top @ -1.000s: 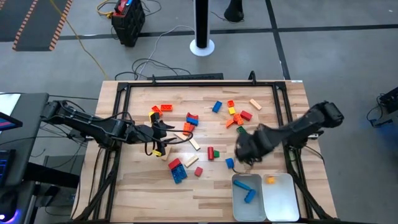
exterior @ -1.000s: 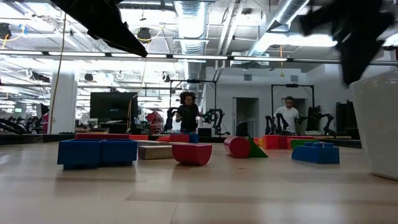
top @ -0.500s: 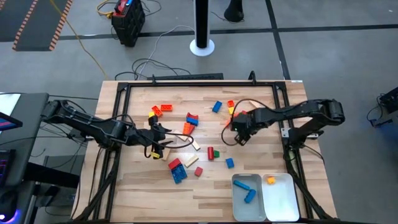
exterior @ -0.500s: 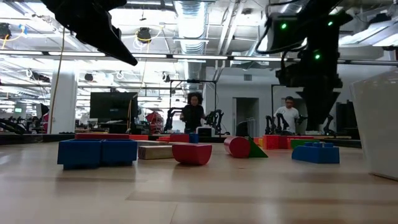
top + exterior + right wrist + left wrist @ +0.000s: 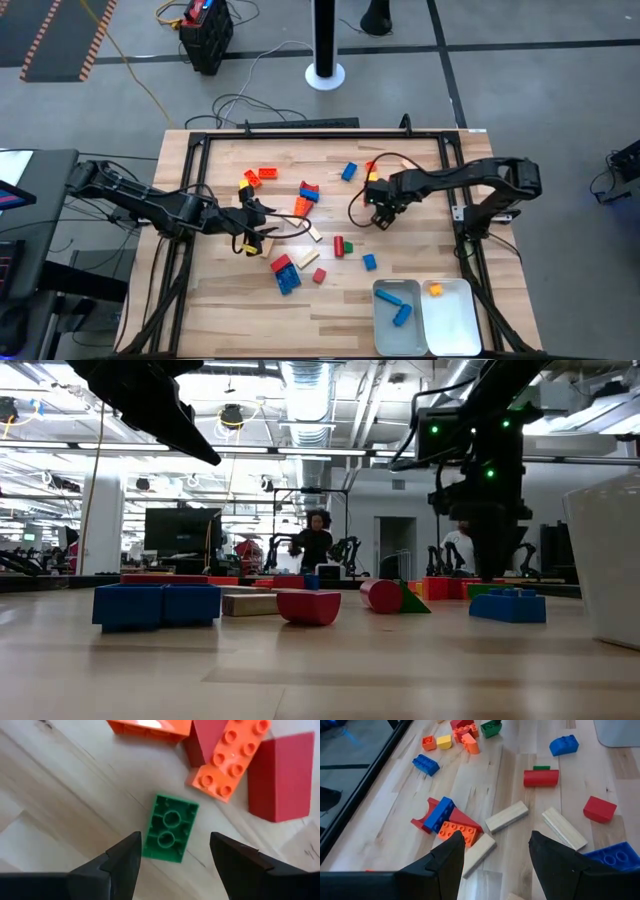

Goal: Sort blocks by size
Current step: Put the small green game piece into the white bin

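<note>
Blocks in red, blue, orange, yellow, green and tan lie scattered on the wooden table [image 5: 220,300]. My right gripper [image 5: 383,205] is open and points down over a green brick [image 5: 170,827], which lies studs-down on the wood. One finger stands off each of its long sides and neither touches it. An orange brick [image 5: 230,757] and a red block [image 5: 280,775] lie just beyond it. My left gripper [image 5: 257,225] is open and empty above tan blocks [image 5: 506,816] and an orange brick [image 5: 459,832] at the table's left middle.
A grey tray and a white tray stand at the near right. The left tray [image 5: 382,335] holds blue blocks and the right tray [image 5: 455,325] holds an orange one. A red cylinder [image 5: 339,245] and a blue brick [image 5: 369,262] lie between my right gripper and the trays. A black frame [image 5: 455,170] edges the table.
My right gripper has gone from beside the trays toward the table's far edge. It now stands over the green brick by the orange and red cluster, and in the low view it has come down a lot.
</note>
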`<action>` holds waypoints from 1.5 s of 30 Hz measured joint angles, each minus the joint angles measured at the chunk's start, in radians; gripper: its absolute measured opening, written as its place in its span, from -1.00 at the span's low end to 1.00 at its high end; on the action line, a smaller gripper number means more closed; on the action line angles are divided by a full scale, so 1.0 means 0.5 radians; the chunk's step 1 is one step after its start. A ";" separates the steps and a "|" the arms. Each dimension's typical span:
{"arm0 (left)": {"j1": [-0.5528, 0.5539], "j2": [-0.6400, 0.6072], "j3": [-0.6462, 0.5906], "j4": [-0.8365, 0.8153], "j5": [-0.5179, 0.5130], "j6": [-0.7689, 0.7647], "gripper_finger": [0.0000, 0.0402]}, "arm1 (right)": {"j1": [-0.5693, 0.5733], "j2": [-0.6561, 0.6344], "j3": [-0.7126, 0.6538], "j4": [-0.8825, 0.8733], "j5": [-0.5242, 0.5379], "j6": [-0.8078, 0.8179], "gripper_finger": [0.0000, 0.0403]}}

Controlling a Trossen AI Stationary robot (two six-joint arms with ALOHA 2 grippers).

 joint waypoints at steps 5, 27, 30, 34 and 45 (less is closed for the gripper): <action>0.000 0.000 0.001 -0.006 0.015 -0.002 0.06 | 0.005 0.128 -0.001 0.096 -0.001 -0.047 0.32; -0.005 0.001 0.001 -0.070 0.038 -0.036 0.06 | 0.182 -0.001 -0.002 -0.375 -0.174 -0.044 -0.22; -0.005 0.001 0.001 -0.130 0.037 -0.077 0.06 | 0.398 -0.186 -0.002 -0.566 -0.220 0.112 -0.22; -0.004 0.001 -0.029 -0.104 0.037 -0.088 0.06 | 0.766 -0.492 -0.002 -0.636 -0.322 0.500 -0.22; 0.009 0.001 -0.140 0.149 0.033 0.048 0.06 | 1.830 -0.819 -0.002 -0.598 -0.327 1.890 -0.22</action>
